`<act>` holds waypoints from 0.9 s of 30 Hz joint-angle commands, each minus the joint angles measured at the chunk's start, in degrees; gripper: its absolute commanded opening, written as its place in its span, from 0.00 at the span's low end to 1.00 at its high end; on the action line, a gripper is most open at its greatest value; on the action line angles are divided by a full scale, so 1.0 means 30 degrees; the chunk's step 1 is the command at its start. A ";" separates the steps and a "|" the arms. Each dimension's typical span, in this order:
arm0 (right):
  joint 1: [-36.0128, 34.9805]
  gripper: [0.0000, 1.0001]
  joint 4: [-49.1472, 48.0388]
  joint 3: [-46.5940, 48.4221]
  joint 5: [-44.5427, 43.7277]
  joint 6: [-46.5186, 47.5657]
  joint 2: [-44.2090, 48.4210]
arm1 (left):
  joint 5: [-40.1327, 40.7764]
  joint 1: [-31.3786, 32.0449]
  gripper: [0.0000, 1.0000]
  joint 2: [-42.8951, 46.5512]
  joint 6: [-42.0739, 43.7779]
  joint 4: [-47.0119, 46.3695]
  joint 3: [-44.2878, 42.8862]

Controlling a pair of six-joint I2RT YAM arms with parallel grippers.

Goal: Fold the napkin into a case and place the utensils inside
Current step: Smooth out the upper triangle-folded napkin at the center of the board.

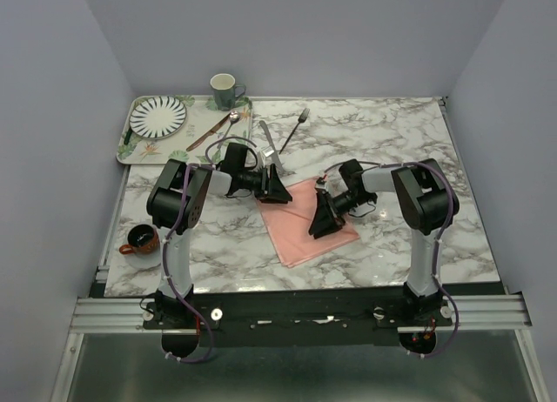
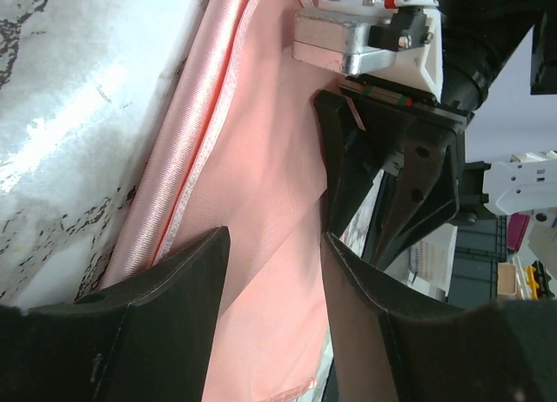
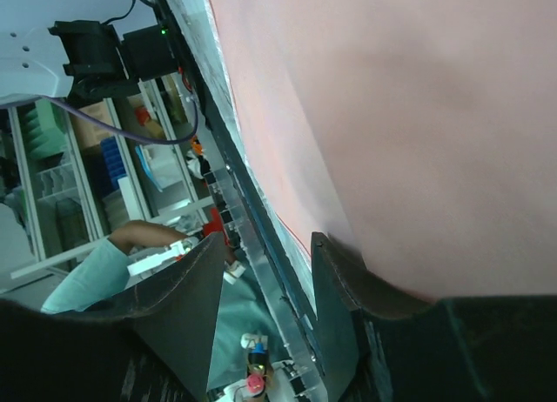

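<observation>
My L gripper (image 1: 278, 196) & R gripper (image 1: 322, 228): jaws apart, nothing held, over napkin (image 1: 296, 235) at centre of table (image 1: 392, 141). I'd pinch matching edges low, fold slow, keep hems aligned.

The left gripper (image 1: 277, 191) and right gripper (image 1: 324, 224) block the far corner and right edge of the napkin (image 1: 294, 237); its near edge stays open. The knife (image 1: 268, 145) lies just behind the left gripper, perhaps touching.

We read this as a robotics lab: plain panels (image 1: 52, 97) box a marble table (image 1: 409, 141), an aluminium rail (image 1: 487, 311) at six o'clock, stocked shelves (image 3: 52, 158) at nine in the right wrist view.
</observation>
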State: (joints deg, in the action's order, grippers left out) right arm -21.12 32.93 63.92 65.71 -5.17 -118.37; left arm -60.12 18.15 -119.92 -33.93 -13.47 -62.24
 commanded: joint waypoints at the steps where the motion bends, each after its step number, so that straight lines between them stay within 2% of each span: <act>1: 0.0946 0.53 -0.0019 -0.1001 0.0888 0.0609 0.0050 | 0.1494 -0.0338 0.61 -0.0867 0.1115 0.1150 0.0004; 22: 0.2881 0.53 0.1944 -0.2557 0.0186 0.3510 0.0753 | 0.1729 -0.0572 0.59 -0.0721 0.1790 0.2031 -0.0230; 27: 0.2852 0.53 0.2149 -0.2002 0.0507 0.3394 0.1718 | 0.0706 -0.0426 0.60 0.0272 0.2111 0.1592 -0.0231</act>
State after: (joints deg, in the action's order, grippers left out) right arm -13.26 36.51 57.39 68.64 4.60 -116.68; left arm -60.29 17.63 -120.03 -31.31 -10.59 -63.31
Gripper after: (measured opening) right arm 0.529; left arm 0.592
